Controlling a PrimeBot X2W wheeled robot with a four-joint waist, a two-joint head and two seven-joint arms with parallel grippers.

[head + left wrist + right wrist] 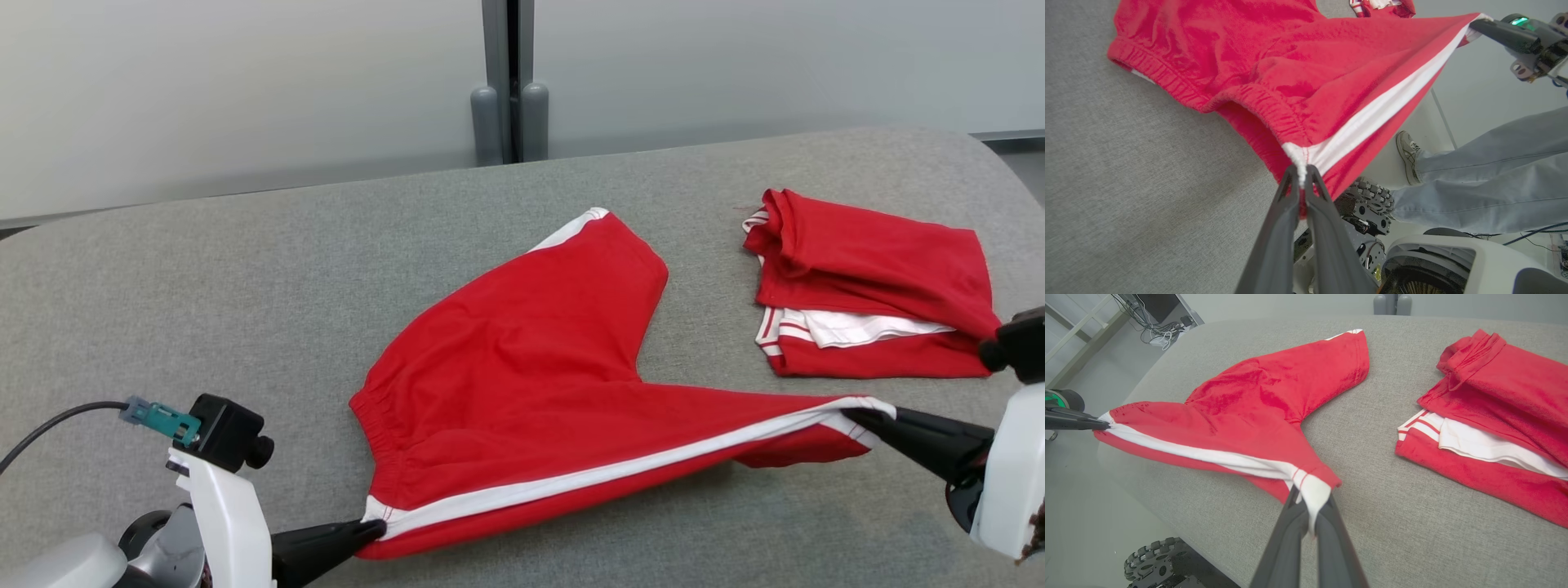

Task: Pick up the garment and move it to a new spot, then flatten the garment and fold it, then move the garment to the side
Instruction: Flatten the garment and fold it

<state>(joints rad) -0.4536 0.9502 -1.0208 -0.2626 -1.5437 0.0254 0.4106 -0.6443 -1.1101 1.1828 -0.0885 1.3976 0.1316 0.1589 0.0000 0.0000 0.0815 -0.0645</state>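
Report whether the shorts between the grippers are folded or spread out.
Spread, not folded: shorts stretched between left gripper and right gripper, far leg flat.

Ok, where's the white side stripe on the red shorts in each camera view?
Head view: the white side stripe runs along the near edge of the red shorts, from the left gripper at lower left to the right gripper at right.
Left wrist view: from bottom centre up to the upper right.
Right wrist view: from the left edge down to bottom centre.
Shared landmark: the folded red garment.
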